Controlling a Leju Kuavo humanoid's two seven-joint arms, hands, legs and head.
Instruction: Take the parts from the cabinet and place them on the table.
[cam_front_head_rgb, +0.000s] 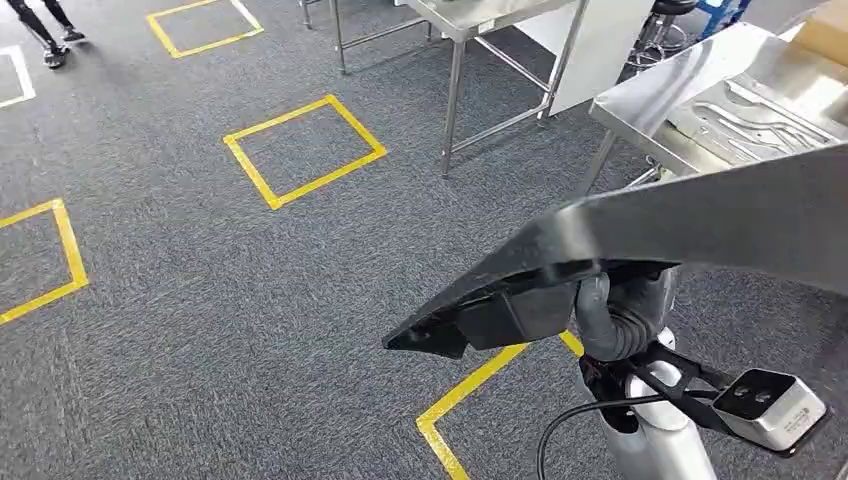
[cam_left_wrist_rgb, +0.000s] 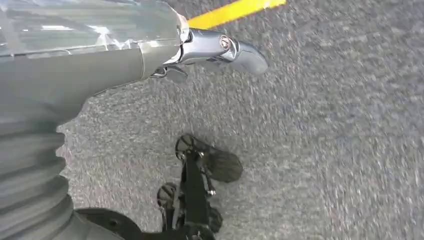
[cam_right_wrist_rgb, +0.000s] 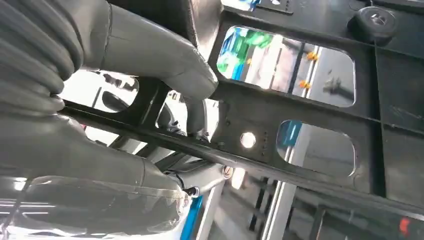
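Part (cam_front_head_rgb: 700, 225), one long dark panel, rides above the grey carpet (cam_front_head_rgb: 200, 330), gripped underneath by the right robot hand (cam_front_head_rgb: 615, 310). Right wrist view catches its ribbed underside with several cutouts, thumb (cam_right_wrist_rgb: 165, 60) clamped over a rib. Left robot hand (cam_left_wrist_rgb: 100, 65) hangs holding nothing, fingers apart. Steel surface (cam_front_head_rgb: 690, 85) ahead carries silver parts; four yellow squares mark the floor.

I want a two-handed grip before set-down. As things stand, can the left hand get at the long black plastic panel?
Probably not yet: the left hand hangs toward the carpet, while the right hand holds the long black plastic panel up high.
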